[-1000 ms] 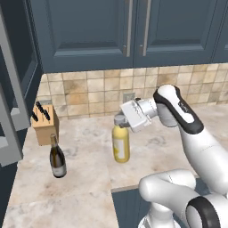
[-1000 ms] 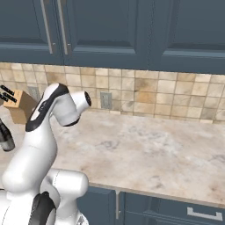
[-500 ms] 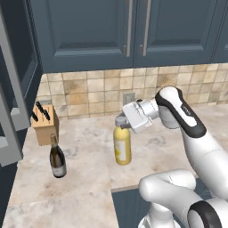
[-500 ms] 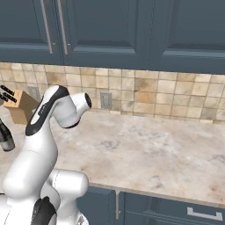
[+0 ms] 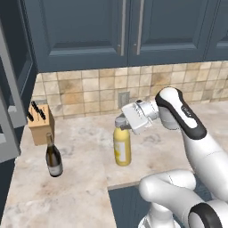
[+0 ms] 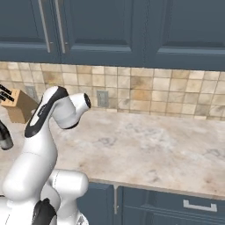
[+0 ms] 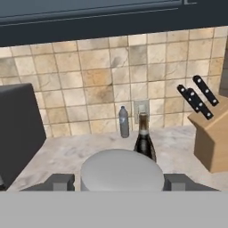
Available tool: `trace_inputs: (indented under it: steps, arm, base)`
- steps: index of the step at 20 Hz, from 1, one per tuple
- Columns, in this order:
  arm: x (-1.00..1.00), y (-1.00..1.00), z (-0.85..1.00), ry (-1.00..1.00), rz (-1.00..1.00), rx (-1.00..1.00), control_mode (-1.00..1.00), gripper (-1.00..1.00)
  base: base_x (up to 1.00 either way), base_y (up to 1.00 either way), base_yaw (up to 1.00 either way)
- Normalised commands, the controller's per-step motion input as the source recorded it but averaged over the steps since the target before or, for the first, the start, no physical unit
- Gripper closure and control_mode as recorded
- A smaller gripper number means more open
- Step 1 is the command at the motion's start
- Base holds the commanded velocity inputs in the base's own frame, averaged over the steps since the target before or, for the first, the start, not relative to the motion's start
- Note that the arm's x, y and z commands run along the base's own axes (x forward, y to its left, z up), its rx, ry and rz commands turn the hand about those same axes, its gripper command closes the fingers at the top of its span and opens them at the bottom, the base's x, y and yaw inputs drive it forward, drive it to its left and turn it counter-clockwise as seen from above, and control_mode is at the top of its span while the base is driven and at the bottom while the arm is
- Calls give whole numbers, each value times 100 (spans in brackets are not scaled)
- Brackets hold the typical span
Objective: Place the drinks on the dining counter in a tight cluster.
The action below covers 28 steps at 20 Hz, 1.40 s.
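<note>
The gripper [image 5: 122,123] is at the grey cap of the stout yellow bottle [image 5: 122,151], which is held upright above the beige marble tabletop [image 5: 80,182] under the dark blue wall cabinets [image 5: 120,31]. In the hand view the round grey cap [image 7: 122,171] sits between the two dark fingertips [image 7: 59,181], one on each side and close to its edge, so the jaws look closed around the cap. The bottle's base is off the tabletop. To its left, well apart, the dark wine bottle with the white label [image 5: 53,156] stands upright, near the wooden knife block [image 5: 40,124]. In the hand view, the small grey-blue bottle [image 7: 124,121] stands upright further back, close to the tiled wall [image 7: 102,84].
</note>
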Motion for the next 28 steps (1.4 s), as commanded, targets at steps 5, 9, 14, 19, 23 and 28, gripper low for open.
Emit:
trace_inputs:
  steps: [5, 9, 14, 19, 23, 28]
  arm:
    - [0, 0, 0, 0, 0, 0, 100, 100]
    - [0, 0, 0, 0, 0, 0, 100, 100]
    - [0, 0, 0, 0, 0, 0, 100, 100]
    - [0, 0, 0, 0, 0, 0, 100, 100]
    - [0, 0, 0, 0, 0, 0, 100, 100]
    - [0, 0, 0, 0, 0, 0, 100, 100]
  base:
    - [-25, -51, -32]
    - [-13, -57, -29]
    - [0, -73, -27]
    - [0, -75, -17]
    - [2, -49, -51]
    - [1, -24, -74]
